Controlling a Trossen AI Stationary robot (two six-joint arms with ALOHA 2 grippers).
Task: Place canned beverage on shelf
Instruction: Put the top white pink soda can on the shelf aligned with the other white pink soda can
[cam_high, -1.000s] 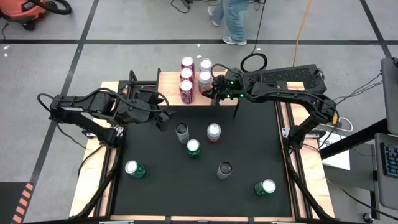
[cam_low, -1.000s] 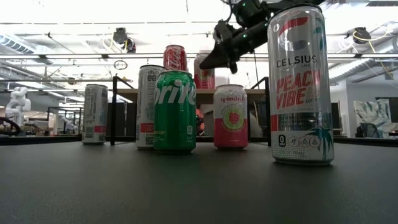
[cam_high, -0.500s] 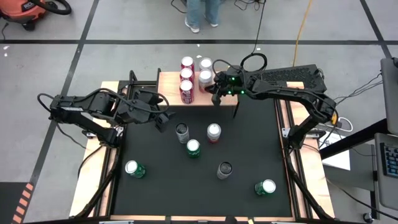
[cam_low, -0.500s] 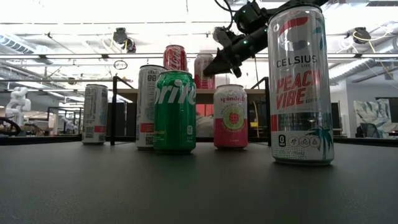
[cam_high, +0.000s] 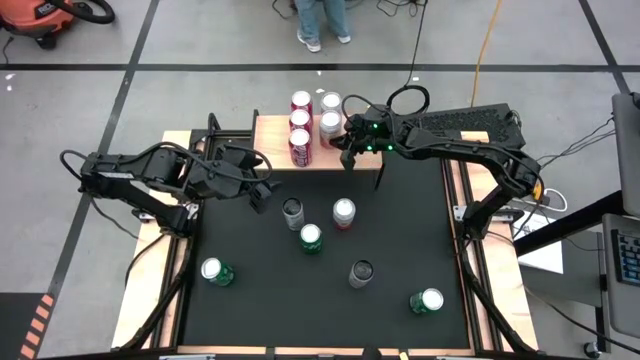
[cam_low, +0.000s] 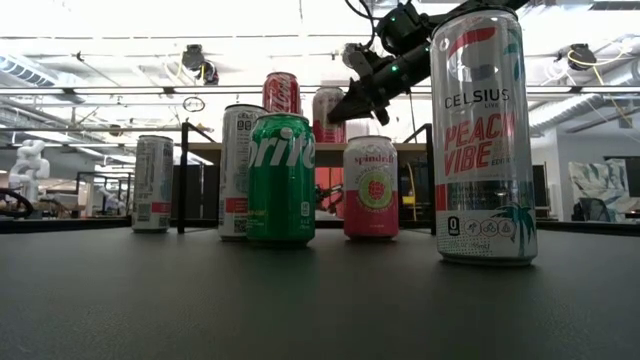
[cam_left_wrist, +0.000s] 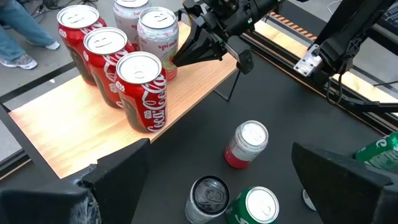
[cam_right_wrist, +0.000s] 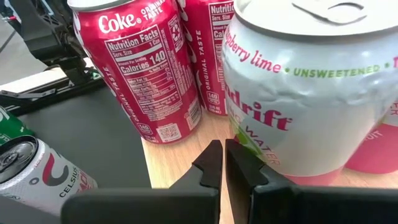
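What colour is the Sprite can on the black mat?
Green; the Sprite can shows best in the low view.

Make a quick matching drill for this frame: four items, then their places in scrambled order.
Items:
1. right gripper
2. left gripper
3. Coke cans
4. Sprite can

Places:
A. on the wooden shelf, in a row of three
B. over the shelf's front edge, fingers shut, beside a Spindrift can
C. on the black mat, standing by other cans
D. over the mat's left part, near the shelf, fingers open

Pairs: 1-B, 2-D, 3-A, 4-C
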